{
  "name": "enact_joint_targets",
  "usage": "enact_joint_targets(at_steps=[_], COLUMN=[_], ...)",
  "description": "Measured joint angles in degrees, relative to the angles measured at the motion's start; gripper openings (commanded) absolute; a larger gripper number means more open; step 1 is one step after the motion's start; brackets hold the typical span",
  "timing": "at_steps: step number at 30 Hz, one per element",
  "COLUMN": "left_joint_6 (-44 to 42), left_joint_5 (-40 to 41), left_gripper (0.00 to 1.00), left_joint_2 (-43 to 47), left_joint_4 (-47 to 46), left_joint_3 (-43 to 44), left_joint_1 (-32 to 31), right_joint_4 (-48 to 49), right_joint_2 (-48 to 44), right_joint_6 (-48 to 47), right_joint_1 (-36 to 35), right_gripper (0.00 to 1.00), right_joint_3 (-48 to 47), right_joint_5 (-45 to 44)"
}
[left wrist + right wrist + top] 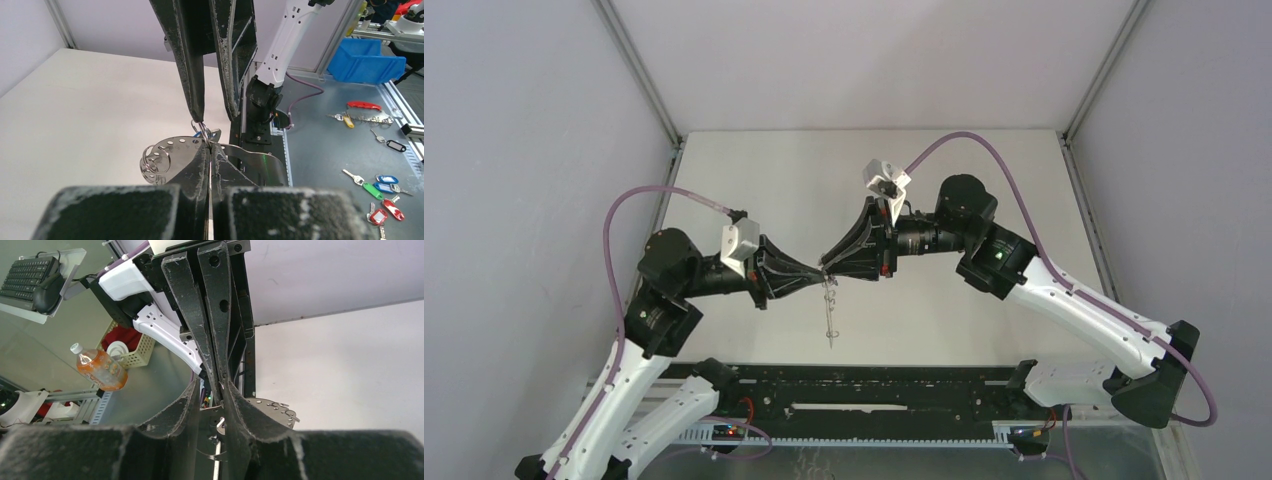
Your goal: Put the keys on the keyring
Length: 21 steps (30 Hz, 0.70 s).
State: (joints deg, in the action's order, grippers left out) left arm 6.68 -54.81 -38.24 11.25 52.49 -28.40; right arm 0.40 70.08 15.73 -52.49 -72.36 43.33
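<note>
Two robot arms met tip to tip above a table [754,180]. The left gripper [210,149] was clamped shut on the keyring [172,150], a grey punched metal band with small wire loops, held in mid-air. The right gripper [212,392] had its fingers narrowly apart about one wire loop [201,129]; whether it pinched the loop, I couldn't tell. Threading seemed in hand; the next move called for fine alignment.
</note>
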Motion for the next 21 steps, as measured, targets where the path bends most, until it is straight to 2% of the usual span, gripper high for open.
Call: enact_joint_targets(at_steps=[21], left_joint_6=[0.0], left_joint_5=[-1.4], left_gripper=[0.0], left_joint_2=[-0.1], left_joint_4=[-0.1], left_joint_3=[0.0], left_joint_1=[0.0], right_joint_4=[-2.3], right_joint_2=[-0.4], right_joint_6=[-1.5], right_joint_1=[1.2], right_gripper=[0.35], right_joint_3=[0.0], right_joint_5=[-1.9])
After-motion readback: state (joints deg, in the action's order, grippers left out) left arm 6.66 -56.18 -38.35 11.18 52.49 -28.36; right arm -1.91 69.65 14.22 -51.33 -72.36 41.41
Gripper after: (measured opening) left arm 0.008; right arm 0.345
